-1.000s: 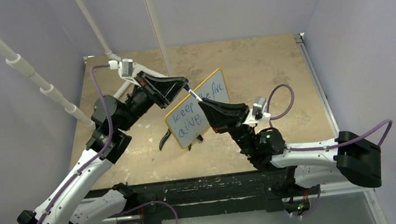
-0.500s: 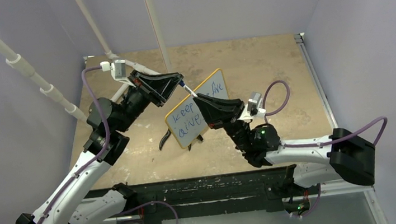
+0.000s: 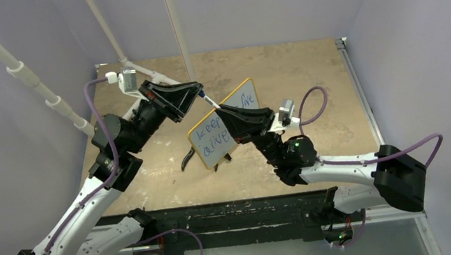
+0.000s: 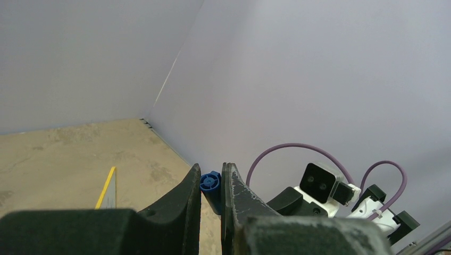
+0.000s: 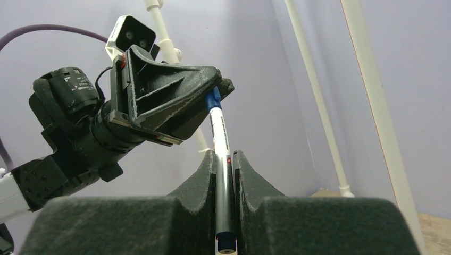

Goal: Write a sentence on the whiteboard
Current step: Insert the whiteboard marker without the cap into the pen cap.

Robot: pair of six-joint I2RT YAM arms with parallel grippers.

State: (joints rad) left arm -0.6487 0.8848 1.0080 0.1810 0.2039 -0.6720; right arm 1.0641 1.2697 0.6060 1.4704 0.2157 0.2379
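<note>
While the whiteboard (image 3: 210,143) stands on its black feet on the brown table (image 3: 306,73), tilted so that its face looks toward the arms, both grippers meet in the air over its upper part. The sentence (image 3: 212,129) is in blue marker on two lines: "keep" opens the top line and a word like "alive" sits under it. More letters show at the board's far right corner.

The right gripper (image 3: 221,109) reaches in from the right and crosses in front of the board's middle, hiding part of the top line. Its jaws are closed on the white barrel of a marker (image 3: 211,103). In the right wrist view the marker (image 5: 222,139) runs up between the two dark fingers (image 5: 249,178), which are pressed against it on both sides.

The left gripper (image 3: 197,93) comes in from the left, and its jaws pinch the blue cap (image 5: 214,98) at the marker's upper end. In the left wrist view the round end of the cap (image 4: 210,183) sits squeezed between the two fingers (image 4: 234,186). The frames do not show whether the cap is fully seated on the barrel.

The marker spans the short gap between the two grippers, above the board's top left edge in the overhead view. It points away from the writing surface rather than at it. From the left wrist view, only a strip of the board's yellow frame (image 4: 106,188) shows, low and to the left of the jaws.
</note>
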